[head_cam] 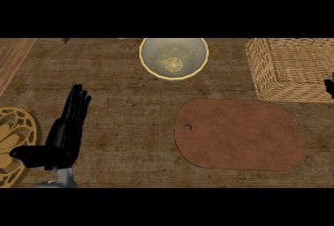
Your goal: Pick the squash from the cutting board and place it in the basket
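The brown cutting board (240,134) lies right of centre with nothing on it. No squash shows anywhere in the view. The wicker basket (287,66) stands at the back right, cut off by the view's right edge. Only a small black part of my right hand (329,86) shows at the right edge, over the basket's front wall; whatever it may hold is hidden. My left hand (62,137) rests open at the lower left, fingers straight and pointing away, thumb out to the left.
A pale bowl with a yellow rim (173,57) stands at the back centre. A gold patterned plate (12,145) lies at the left edge beside my left hand. A lighter wooden strip (12,57) runs along the far left.
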`<action>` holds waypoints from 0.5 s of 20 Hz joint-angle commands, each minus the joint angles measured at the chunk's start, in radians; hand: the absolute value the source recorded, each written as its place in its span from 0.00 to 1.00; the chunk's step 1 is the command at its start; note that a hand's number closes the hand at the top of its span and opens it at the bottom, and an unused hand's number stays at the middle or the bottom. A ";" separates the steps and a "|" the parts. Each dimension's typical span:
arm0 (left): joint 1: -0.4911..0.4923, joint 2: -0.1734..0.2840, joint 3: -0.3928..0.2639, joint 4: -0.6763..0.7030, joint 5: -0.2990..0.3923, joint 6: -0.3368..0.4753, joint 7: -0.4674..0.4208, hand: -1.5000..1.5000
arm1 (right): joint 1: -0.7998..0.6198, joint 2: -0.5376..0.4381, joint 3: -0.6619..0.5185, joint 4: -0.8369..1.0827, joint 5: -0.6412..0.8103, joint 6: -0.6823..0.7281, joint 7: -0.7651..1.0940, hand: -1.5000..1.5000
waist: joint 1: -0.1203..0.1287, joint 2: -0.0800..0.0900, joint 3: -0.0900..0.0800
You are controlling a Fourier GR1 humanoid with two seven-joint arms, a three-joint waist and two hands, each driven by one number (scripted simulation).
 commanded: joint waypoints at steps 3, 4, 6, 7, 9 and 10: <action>-0.030 0.028 0.052 0.059 0.036 -0.043 -0.040 0.50 | -0.139 -0.072 0.023 0.308 0.077 -0.061 -0.120 1.00 | 0.011 0.004 0.000; -0.018 0.018 0.020 -0.012 0.002 -0.014 0.030 0.50 | -0.045 -0.014 0.046 0.221 0.078 -0.089 -0.124 1.00 | 0.000 0.000 0.000; -0.088 -0.004 0.020 0.070 -0.012 0.006 0.017 0.50 | -0.160 -0.036 0.054 0.322 0.096 -0.088 -0.111 1.00 | 0.001 0.001 0.000; 0.016 0.009 0.016 -0.026 0.005 -0.019 0.005 0.50 | -0.135 -0.075 0.024 0.410 0.087 -0.101 -0.208 1.00 | 0.006 0.001 0.000; 0.007 -0.012 0.008 0.022 -0.013 -0.007 -0.040 0.50 | -0.127 -0.021 0.017 0.448 0.077 -0.172 -0.236 1.00 | 0.003 0.001 0.000; -0.031 0.001 0.006 -0.056 -0.015 0.013 0.075 0.50 | -0.178 -0.040 0.008 0.509 0.067 -0.147 -0.243 1.00 | 0.008 0.002 0.001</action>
